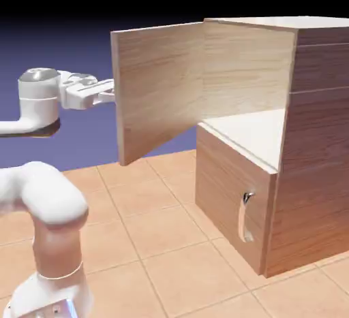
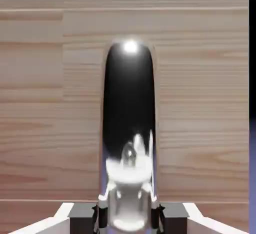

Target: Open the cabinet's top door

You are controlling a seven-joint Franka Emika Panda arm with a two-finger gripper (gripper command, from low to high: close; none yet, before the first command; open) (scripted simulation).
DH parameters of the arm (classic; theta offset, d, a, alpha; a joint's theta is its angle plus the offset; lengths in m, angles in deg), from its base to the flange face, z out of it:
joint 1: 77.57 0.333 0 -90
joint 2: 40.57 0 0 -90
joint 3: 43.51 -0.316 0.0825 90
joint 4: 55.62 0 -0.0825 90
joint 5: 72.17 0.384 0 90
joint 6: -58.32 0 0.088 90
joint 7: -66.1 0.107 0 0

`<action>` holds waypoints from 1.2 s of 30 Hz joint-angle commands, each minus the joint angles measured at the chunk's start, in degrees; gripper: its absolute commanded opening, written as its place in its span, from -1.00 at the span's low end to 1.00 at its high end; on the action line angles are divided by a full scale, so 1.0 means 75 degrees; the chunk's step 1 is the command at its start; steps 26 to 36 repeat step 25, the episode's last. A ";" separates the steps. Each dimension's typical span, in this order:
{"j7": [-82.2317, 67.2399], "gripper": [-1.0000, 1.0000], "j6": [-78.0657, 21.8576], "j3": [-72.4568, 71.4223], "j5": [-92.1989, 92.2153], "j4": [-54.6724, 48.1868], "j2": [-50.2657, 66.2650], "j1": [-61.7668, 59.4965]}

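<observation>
The light-brown wood-grain cabinet (image 1: 313,139) stands at the exterior view's right. Its top door (image 1: 160,85) is swung far out to the left, so the pale interior (image 1: 255,133) shows. My gripper (image 1: 109,94) sits at the door's outer face near its free edge; the handle is hidden behind the panel there. In the hand view the long curved silver handle (image 2: 129,128) fills the middle against the door's wood (image 2: 50,102), and my gripper (image 2: 129,218) is shut on its lower end, with a grey fingertip on each side.
Below the opening, the shorter lower door (image 1: 232,194) is closed, with its small silver handle (image 1: 244,218) on the front. The arm's white base (image 1: 48,242) rises at the lower left from the tiled table (image 1: 170,255).
</observation>
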 commanded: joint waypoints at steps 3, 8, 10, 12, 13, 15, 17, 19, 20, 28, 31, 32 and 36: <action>0.0048 -1.00 -0.0753 -0.0729 0.0468 -0.0830 0.0338 -0.0730; 0.0042 -1.00 -0.1872 -0.1800 0.1059 -0.2214 0.0679 -0.2051; 0.0007 -1.00 -0.2289 -0.2186 0.1251 -0.2768 0.0743 -0.2599; -0.0045 -1.00 -0.2692 -0.2548 0.1423 -0.3322 0.0768 -0.3151; -0.0079 -1.00 -0.2889 -0.2719 0.1503 -0.3598 0.0767 -0.3427; -0.0158 -1.00 -0.3275 -0.3040 0.1649 -0.4152 0.0741 -0.3975; -0.0254 -1.00 -0.3652 -0.3333 0.1778 -0.4706 0.0687 -0.4516; -0.0365 -1.00 -0.4022 -0.3597 0.1890 -0.5259 0.0609 -0.5046; -0.0426 -1.00 -0.4204 -0.3718 0.1940 -0.5536 0.0563 -0.5306; -0.0714 -1.00 -0.4960 -0.4157 0.2105 -0.6704 0.0334 -0.6371; -0.0714 -1.00 -0.4960 -0.4157 0.2105 -0.6704 0.0334 -0.6371; -0.0714 -1.00 -0.4960 -0.4157 0.2105 -0.6704 0.0334 -0.6371; -0.0714 -1.00 -0.4960 -0.4157 0.2105 -0.6704 0.0334 -0.6371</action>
